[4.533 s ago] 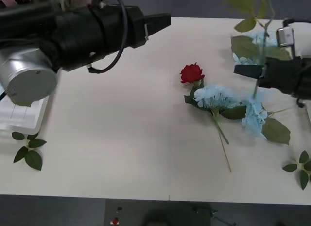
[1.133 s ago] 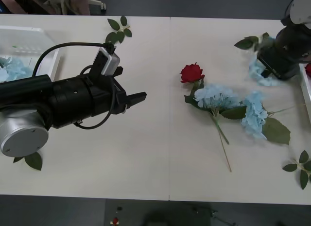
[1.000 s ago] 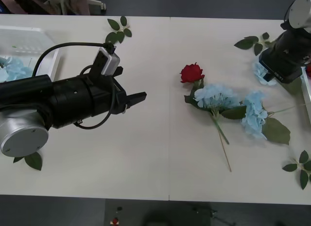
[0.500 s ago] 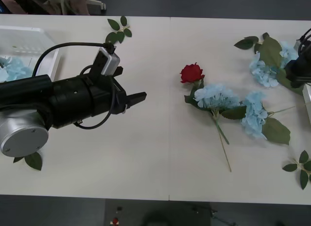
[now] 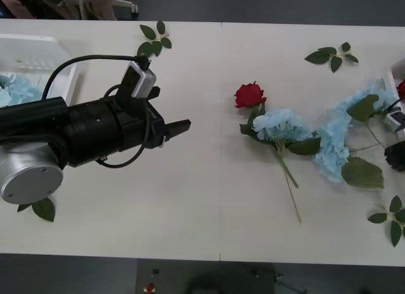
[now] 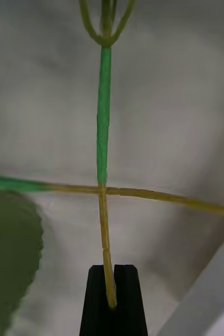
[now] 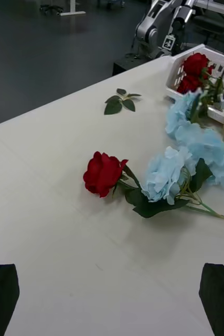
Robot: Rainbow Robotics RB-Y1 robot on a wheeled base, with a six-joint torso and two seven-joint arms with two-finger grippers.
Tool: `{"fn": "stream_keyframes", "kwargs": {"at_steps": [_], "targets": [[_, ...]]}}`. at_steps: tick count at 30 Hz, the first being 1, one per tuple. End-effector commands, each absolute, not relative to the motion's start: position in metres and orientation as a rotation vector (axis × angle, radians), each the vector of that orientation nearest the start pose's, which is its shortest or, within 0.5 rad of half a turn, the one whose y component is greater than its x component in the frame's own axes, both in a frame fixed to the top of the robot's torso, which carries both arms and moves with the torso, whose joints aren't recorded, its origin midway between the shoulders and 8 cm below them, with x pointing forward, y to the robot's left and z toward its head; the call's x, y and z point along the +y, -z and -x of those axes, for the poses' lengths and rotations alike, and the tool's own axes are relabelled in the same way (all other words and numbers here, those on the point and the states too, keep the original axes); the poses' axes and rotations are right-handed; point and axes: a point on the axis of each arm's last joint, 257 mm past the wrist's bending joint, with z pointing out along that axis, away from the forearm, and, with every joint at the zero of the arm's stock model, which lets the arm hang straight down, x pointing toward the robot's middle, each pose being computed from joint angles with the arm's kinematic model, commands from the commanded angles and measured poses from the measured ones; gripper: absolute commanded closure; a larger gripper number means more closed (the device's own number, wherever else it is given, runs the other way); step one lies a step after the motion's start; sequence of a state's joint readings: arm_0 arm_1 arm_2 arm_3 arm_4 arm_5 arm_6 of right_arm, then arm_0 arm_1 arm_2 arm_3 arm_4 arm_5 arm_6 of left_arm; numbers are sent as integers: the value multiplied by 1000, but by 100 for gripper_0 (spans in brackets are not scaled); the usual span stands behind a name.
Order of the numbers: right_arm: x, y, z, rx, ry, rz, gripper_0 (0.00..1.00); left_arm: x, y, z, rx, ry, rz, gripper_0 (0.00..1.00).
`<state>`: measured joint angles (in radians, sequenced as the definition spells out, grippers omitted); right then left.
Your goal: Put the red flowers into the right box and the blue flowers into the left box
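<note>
My right gripper (image 5: 396, 153) is at the table's right edge, its black fingers (image 6: 97, 299) shut on the thin stem (image 6: 104, 157) of a blue flower (image 5: 378, 93) that trails toward the table's middle. Two more blue flowers (image 5: 281, 124) (image 5: 331, 153) lie in the middle beside a red flower (image 5: 250, 95). The right box (image 7: 216, 62) holds red flowers (image 7: 194, 65). The left box (image 5: 44, 49) at the far left holds blue flowers (image 5: 14, 86). My left gripper (image 5: 179, 126) hovers open left of centre, facing the red flower (image 7: 103, 173).
Loose leaf sprigs lie at the far middle (image 5: 154, 40), far right (image 5: 332, 55), near right (image 5: 391, 219) and near left (image 5: 42, 208). A second stem (image 6: 164, 195) crosses under the held one, next to a white rim (image 6: 206, 299).
My right gripper has moved from the table's far right toward the near edge, pulling the blue flower along with it. The left arm has stayed still.
</note>
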<state>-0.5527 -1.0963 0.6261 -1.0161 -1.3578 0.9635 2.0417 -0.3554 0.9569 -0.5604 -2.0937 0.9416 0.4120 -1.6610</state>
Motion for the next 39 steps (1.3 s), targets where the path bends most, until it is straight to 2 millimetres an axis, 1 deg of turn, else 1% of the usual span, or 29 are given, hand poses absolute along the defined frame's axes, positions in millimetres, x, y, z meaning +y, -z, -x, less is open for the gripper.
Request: {"fn": "stream_keyframes", "kwargs": {"at_steps": [1,4,5,6,7,8,10,12,17,19,20,22,24,26,27,29,30,32,33,36,39], "targets": [[-505,324,-451,2703,68,436,100,60,89,-459,1554,431,-943,0],[-505,332,-441,2691,62,431,100,60,89,-459,1554,431,-943,0],[-504,335,-441,2684,60,429,98,60,89,-459,1554,431,-943,0],[-504,336,-440,2684,61,428,88,60,89,-459,1554,431,-943,0],[-505,336,-440,2682,63,426,68,60,89,-459,1554,431,-943,0],[-504,335,-442,2678,62,424,54,60,89,-459,1554,431,-943,0],[-504,332,-446,2667,64,420,39,60,89,-459,1554,431,-943,0],[-504,328,-449,2660,64,416,33,60,89,-459,1554,431,-943,0],[-502,310,-459,2635,43,396,31,60,89,-459,1554,431,-943,0],[-498,288,-461,2635,2,387,30,60,89,-459,1554,431,-943,0],[-495,283,-461,2638,-14,388,30,60,89,-459,1554,431,-943,0],[-489,257,-463,2630,-70,373,29,60,89,-459,1554,431,-943,0],[-490,237,-464,2623,-89,367,29,60,89,-459,1554,431,-943,0],[-490,224,-465,2622,-101,354,29,60,89,-459,1554,431,-943,0],[-491,215,-469,2617,-92,356,29,60,89,-459,1554,431,-943,0],[-491,212,-473,2623,-75,338,29,60,89,-459,1554,431,-943,0],[-490,211,-478,2625,-64,314,29,60,89,-459,1554,431,-943,0],[-488,214,-483,2628,-57,286,29,60,89,-459,1554,431,-943,0],[-490,219,-486,2631,-37,266,29,60,89,-459,1554,431,-943,0],[-494,230,-490,2632,17,280,29,60,89,-459,1554,431,-943,0],[-491,245,-492,2644,32,285,29,60,89,-459,1554,431,-943,0]]}}
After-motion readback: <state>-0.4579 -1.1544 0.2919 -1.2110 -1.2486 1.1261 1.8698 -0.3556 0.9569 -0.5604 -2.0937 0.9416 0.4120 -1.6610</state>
